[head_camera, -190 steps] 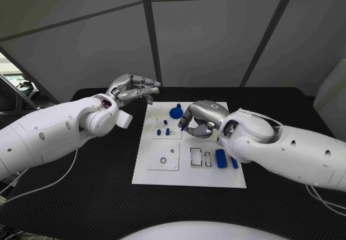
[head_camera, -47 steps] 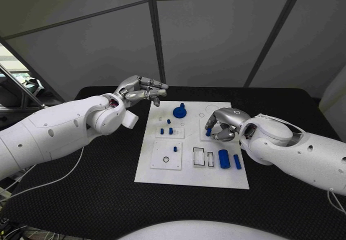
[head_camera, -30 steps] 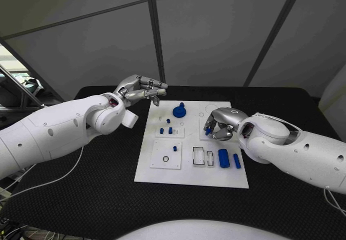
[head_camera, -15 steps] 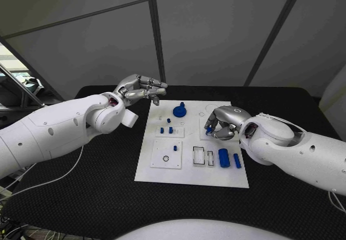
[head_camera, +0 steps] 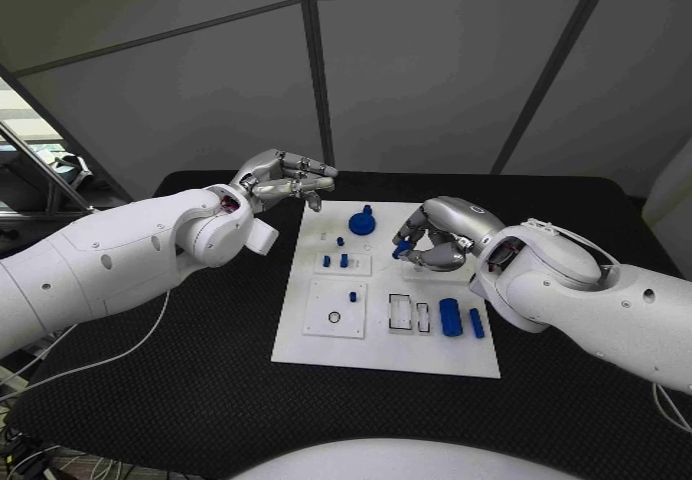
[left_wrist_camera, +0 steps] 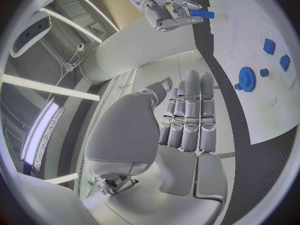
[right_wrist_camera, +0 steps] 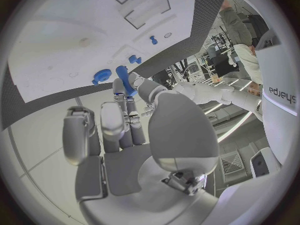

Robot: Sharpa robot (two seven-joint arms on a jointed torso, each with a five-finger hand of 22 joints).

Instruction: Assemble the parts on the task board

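The white task board (head_camera: 378,345) lies in the middle of the black table. My right hand (head_camera: 436,236) hovers over its far right part and pinches a small blue peg (head_camera: 405,243) at its fingertips; the right wrist view shows that peg (right_wrist_camera: 125,80) above the board (right_wrist_camera: 69,40). On the board are a blue gear (head_camera: 361,222), four short pegs (head_camera: 335,260), a blue cylinder (head_camera: 450,316) and a blue bar (head_camera: 475,322). My left hand (head_camera: 289,181) hangs off the board's far left corner, fingers loosely bent, holding nothing.
A square white plate with a ring hole (head_camera: 335,317) and a rectangular slot (head_camera: 398,312) sit on the near half of the board. Black table mat (head_camera: 173,380) surrounds the board. Grey wall panels stand behind the table's far edge.
My right hand has moved left over the board with the blue peg, turning its wrist. The left hand has stayed in place.
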